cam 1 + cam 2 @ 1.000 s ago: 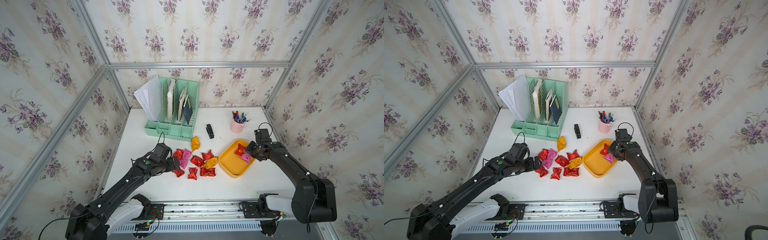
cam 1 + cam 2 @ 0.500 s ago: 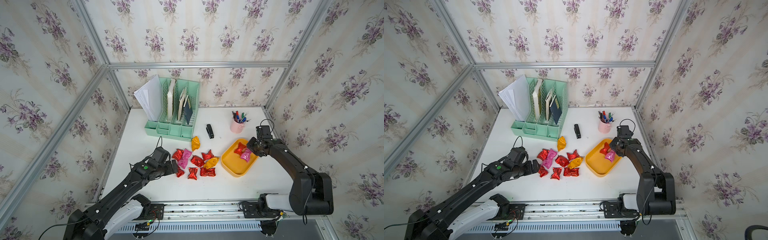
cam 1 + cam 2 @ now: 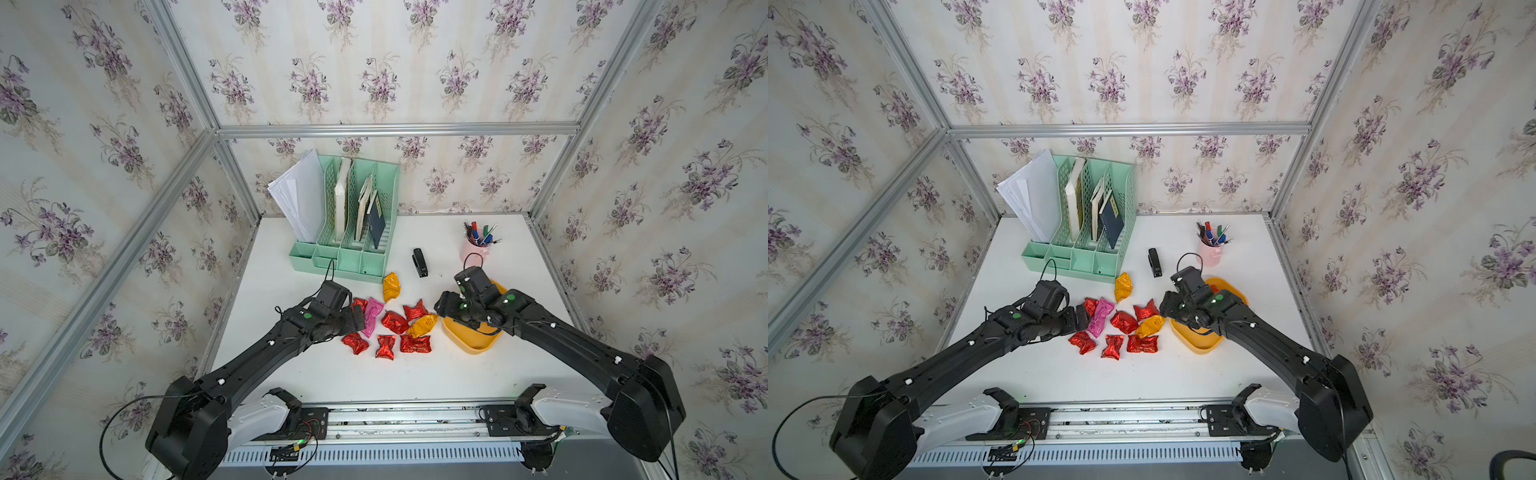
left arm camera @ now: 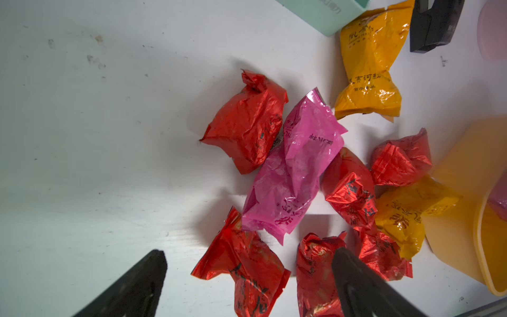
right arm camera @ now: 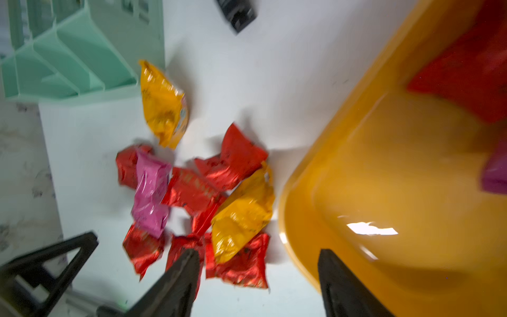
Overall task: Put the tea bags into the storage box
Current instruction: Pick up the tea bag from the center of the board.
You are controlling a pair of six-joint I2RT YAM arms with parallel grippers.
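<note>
Most tea bags (image 3: 392,322) sat bunched on the tabletop (image 3: 415,378) right beside the storage box (image 3: 478,348), so short hops I guess; a red one (image 5: 466,74) and a pink one (image 5: 496,175) lay inside. The left jaws gaped over a red packet (image 4: 247,270), the right jaws hung spread, empty, at the box rim.

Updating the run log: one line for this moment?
left gripper: open, at loose tea bags | right gripper: open, empty, at storage box rim | most bags on table

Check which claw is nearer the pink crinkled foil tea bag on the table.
Left. Left claw sits beside the pink tea bag; right claw is over at the yellow-orange plastic tray.
</note>
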